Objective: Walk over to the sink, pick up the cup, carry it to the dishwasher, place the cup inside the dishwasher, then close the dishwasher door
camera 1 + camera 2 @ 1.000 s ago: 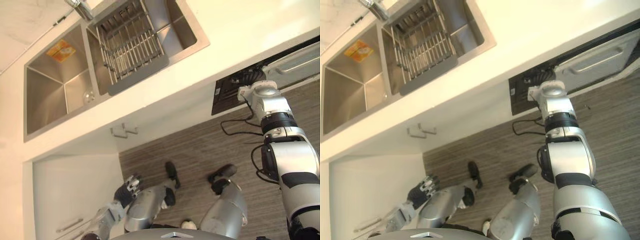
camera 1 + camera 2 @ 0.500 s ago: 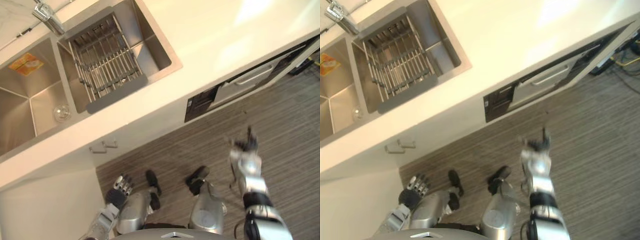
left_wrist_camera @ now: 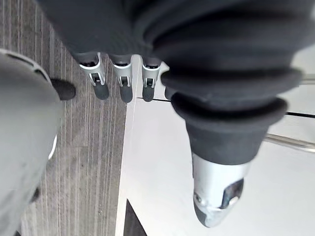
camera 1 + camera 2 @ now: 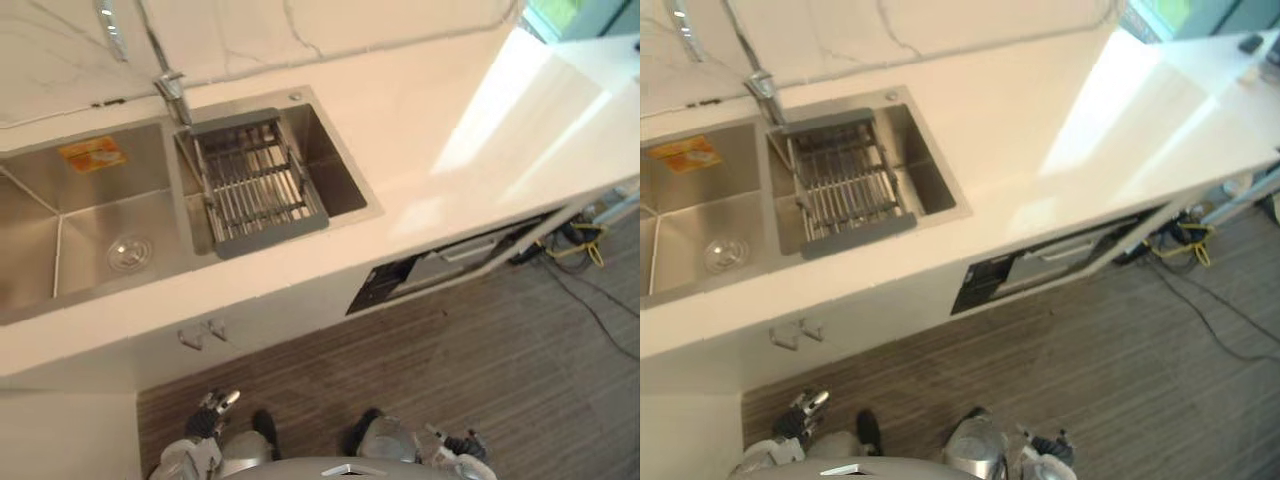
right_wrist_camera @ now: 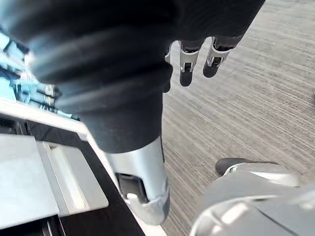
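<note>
Counter: I see a long cream worktop (image 4: 430, 120) running across the view. A bright patch of light falls on its right part, and a pale veined wall (image 4: 300, 30) rises behind it.
Sink: a steel double sink (image 4: 80, 215) is set into the left part of the worktop. The tap (image 4: 172, 95) stands at the back between the two basins, and a wire rack (image 4: 255, 185) sits in the right basin.
Sticker: an orange label (image 4: 92, 153) shows on the back wall of the left basin.
Cabinet: below the sink there is a white front with two small handles (image 4: 200, 333).
Floor: grey striped boards (image 4: 470, 370) lie in front of the counter, with loose cables (image 4: 575, 240) at its right end.
Dishwasher: the dishwasher (image 4: 440, 268) sits under the counter to the right of the sink, its door a little ajar with a dark gap beside it.
Drain: I make out a round metal drain (image 4: 128, 253) on the bottom of the left basin, near its middle.
Left hand: the left hand (image 4: 210, 410) hangs low near the floor in front of the sink cabinet. Its fingers are straight and loose and hold nothing, and the drain is well apart from it, up in the basin.
Right hand: the right hand (image 4: 452, 443) hangs low over the floor, out from the dishwasher. Its fingers are relaxed and empty, and it is farther from the drain than the left hand.
</note>
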Available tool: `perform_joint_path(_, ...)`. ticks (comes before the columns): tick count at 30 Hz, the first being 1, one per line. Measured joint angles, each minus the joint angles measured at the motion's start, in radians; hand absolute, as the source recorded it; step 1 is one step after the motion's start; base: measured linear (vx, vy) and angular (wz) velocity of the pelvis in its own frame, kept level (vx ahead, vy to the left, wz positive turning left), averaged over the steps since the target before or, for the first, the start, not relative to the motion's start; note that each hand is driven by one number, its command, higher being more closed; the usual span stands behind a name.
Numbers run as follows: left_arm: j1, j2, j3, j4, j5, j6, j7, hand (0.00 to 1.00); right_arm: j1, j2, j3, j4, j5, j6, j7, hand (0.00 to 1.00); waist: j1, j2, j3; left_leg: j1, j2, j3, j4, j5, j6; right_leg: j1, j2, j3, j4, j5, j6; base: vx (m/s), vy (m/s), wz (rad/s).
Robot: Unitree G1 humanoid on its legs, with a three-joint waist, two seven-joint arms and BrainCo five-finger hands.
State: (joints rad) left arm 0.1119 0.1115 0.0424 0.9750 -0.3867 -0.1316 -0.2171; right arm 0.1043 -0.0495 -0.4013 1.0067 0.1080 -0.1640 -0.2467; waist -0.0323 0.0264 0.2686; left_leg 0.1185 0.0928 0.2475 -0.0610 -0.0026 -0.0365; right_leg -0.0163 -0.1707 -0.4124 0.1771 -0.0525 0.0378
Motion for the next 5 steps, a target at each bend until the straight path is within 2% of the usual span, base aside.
perform_joint_path(1, -0.016, 0.015, -0.003, 0.0, 0.0, 0.005, 0.008, 0.0, -0.002, 0.021, 0.009, -0.001, -0.007, -0.011, -0.001, 0.0, -0.003, -0.044, -0.007, -0.03, -0.009, -0.022, 0.014, 0.006, -0.011, 0.014, 0.045, 0.076, -0.101, 0.041, -0.002, 0.05, -0.205, 0.89)
perform_joint_path(2, -0.029, 0.026, -0.002, 0.005, 0.0, 0.006, 0.012, 0.0, -0.004, 0.029, 0.009, 0.001, -0.019, -0.02, -0.003, 0.0, -0.003, -0.065, 0.003, -0.039, -0.027, -0.036, 0.016, 0.008, -0.016, 0.02, 0.054, 0.091, -0.13, 0.071, 0.03, 0.03, -0.137, 0.51)
perform_joint_path(3, -0.046, 0.003, 0.005, 0.02, 0.0, 0.013, 0.018, 0.0, -0.028, 0.027, 0.005, 0.003, -0.035, -0.035, -0.005, 0.0, 0.009, -0.043, 0.017, -0.052, 0.0, -0.043, 0.009, 0.018, -0.028, 0.011, 0.071, 0.114, -0.12, 0.1, 0.02, 0.04, -0.079, 0.37)
perform_joint_path(5, -0.044, -0.014, 0.042, 0.031, 0.009, 0.016, 0.015, 0.0, -0.031, 0.025, 0.007, -0.009, -0.027, -0.06, 0.007, 0.0, 0.008, -0.041, 0.017, -0.041, 0.014, -0.058, -0.004, 0.022, -0.038, 0.021, 0.089, 0.186, -0.115, 0.09, 0.033, 0.04, 0.02, 0.17)
